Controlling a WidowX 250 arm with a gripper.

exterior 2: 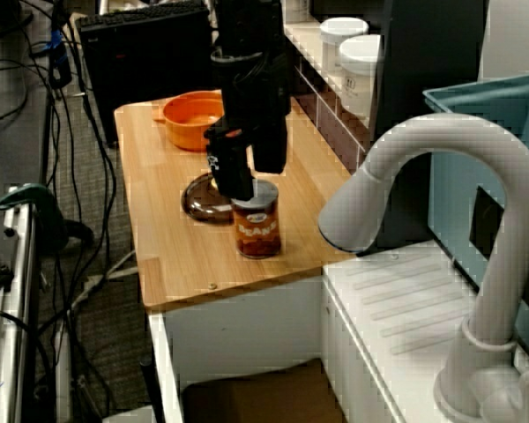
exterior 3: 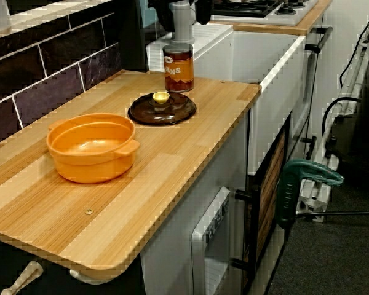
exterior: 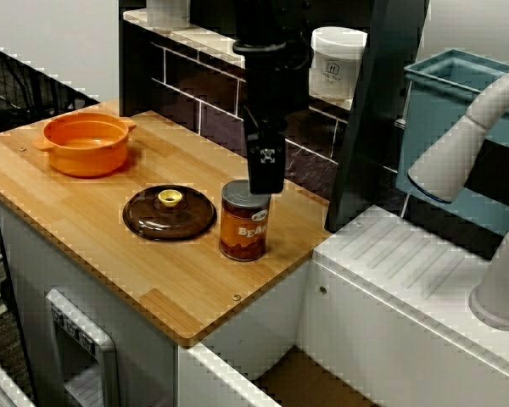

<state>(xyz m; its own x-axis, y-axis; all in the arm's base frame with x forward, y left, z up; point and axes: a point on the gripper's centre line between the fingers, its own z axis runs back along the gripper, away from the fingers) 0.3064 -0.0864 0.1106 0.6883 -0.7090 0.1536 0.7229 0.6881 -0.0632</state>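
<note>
Black tool (exterior: 265, 180) over the brown tin bean can (exterior: 243, 225)
Can stands upright straight beneath it on the wooden tabletop (exterior: 110, 250); the fingers' spread is hidden, so I can't tell its grip.

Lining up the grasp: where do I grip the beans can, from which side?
Best from above, across the round wall of the beans can near its top: it stands upright, the gripper is over it, and the brown lid lies close beside.
</note>
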